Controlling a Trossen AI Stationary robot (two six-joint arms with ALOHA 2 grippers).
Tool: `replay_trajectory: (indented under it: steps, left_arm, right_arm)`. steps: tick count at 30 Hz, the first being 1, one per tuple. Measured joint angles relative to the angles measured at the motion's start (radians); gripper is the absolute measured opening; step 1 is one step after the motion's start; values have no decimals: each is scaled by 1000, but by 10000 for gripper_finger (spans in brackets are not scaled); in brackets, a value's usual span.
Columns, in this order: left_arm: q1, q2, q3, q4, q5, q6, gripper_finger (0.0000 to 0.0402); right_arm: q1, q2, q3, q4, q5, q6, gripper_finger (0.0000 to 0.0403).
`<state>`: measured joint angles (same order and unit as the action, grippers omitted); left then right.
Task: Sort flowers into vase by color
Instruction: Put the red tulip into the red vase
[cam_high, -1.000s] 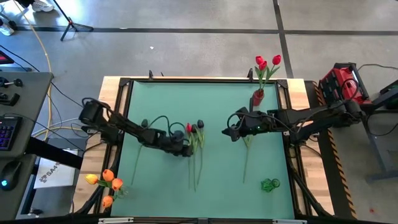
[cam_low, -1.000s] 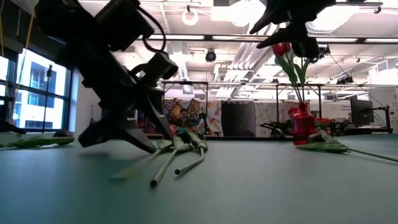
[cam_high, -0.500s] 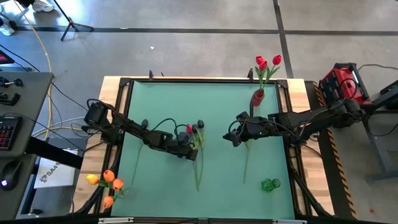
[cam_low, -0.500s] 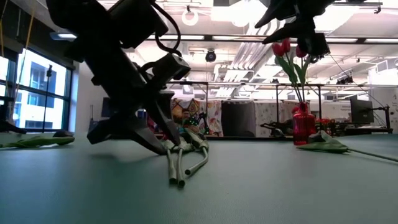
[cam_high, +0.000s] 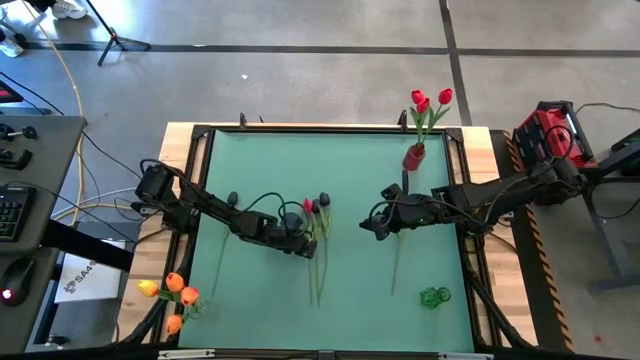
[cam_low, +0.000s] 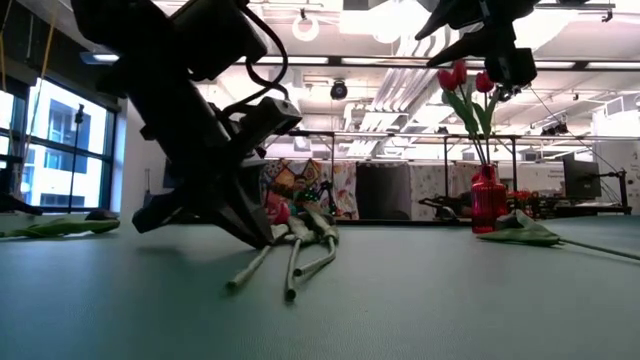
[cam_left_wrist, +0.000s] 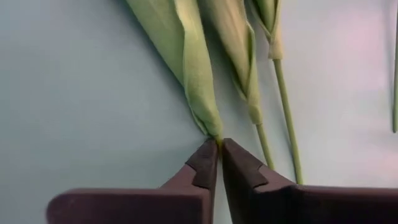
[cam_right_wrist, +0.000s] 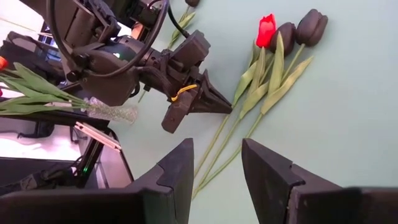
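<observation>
- Orange flowers (cam_high: 172, 297) are already standing in a clear vase at lower left.
- Left gripper (cam_high: 308, 247) is pinching one stem among three loose tulips (cam_high: 314, 212) at centre.
- Right gripper (cam_high: 372, 224) is hovering, jaws apart, empty.
- Red vase (cam_high: 414, 156), upper right, is holding three red blooms.

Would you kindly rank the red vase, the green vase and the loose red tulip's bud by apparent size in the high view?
1. Red vase, the largest as seen.
2. Green vase, close to it; it is clear glass and hard to outline, so this order is unsure.
3. Loose red tulip's bud, clearly smallest.
</observation>
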<state>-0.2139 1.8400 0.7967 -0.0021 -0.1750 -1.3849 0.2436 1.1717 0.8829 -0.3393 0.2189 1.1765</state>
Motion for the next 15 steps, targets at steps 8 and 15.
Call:
replay_trajectory:
  steps: [8, 15]
  left_arm:
    - [-4, -24, -7, 16, -19, 30, 1]
    - [0, -163, -17, -73, -109, 72, 0]
  right_arm:
    - [14, 0, 0, 0, 21, -6, 124]
    - [46, 0, 0, 0, 45, -6, 124]
